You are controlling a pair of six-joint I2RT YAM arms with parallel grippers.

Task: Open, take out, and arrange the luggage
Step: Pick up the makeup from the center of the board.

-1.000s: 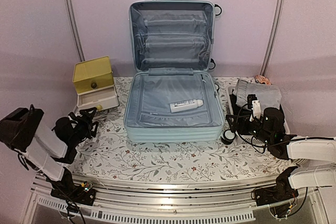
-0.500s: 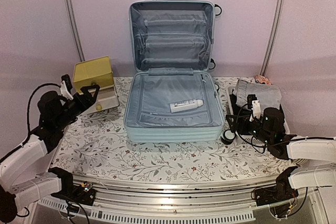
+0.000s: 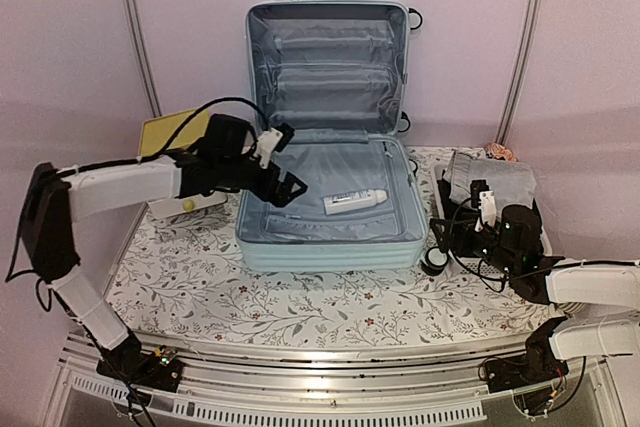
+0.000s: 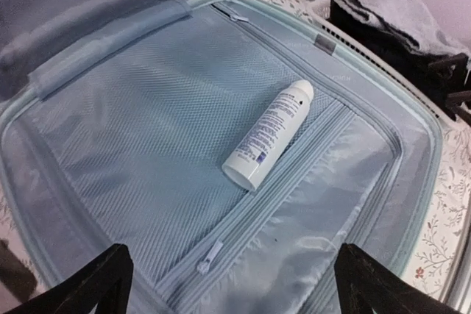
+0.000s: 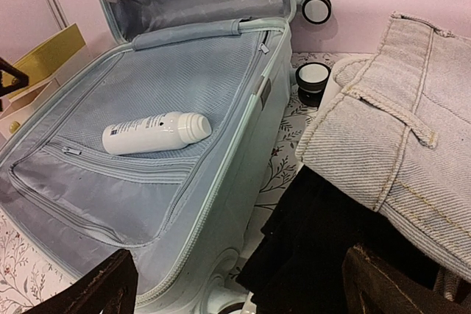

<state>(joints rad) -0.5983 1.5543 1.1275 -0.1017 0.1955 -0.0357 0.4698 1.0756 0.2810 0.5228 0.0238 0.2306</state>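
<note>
The pale mint-blue luggage (image 3: 330, 249) lies open on the table, its lid standing upright against the back wall and grey lining showing. A white bottle (image 3: 355, 201) lies on the mesh pocket of the lower half. My left gripper (image 3: 288, 160) hovers over the left part of that half, open and holding nothing. In the left wrist view the bottle (image 4: 271, 131) lies ahead of the left gripper (image 4: 239, 284). My right gripper (image 3: 445, 227) stays open beside the luggage's right wall (image 5: 243, 182). It hangs over a black cloth (image 5: 331, 255), and the bottle (image 5: 154, 131) lies to its left.
A yellow-topped drawer box (image 3: 160, 132) stands left of the suitcase, partly behind my left arm. Folded beige-grey denim (image 5: 397, 145) sits on the right, with a small black caster wheel between it and the luggage. A caster wheel (image 5: 316, 9) sticks out near the back wall.
My left arm has swung from the table's left edge up and right, ending over the open suitcase, and its jaws have widened. The right arm and the bottle have not moved.
</note>
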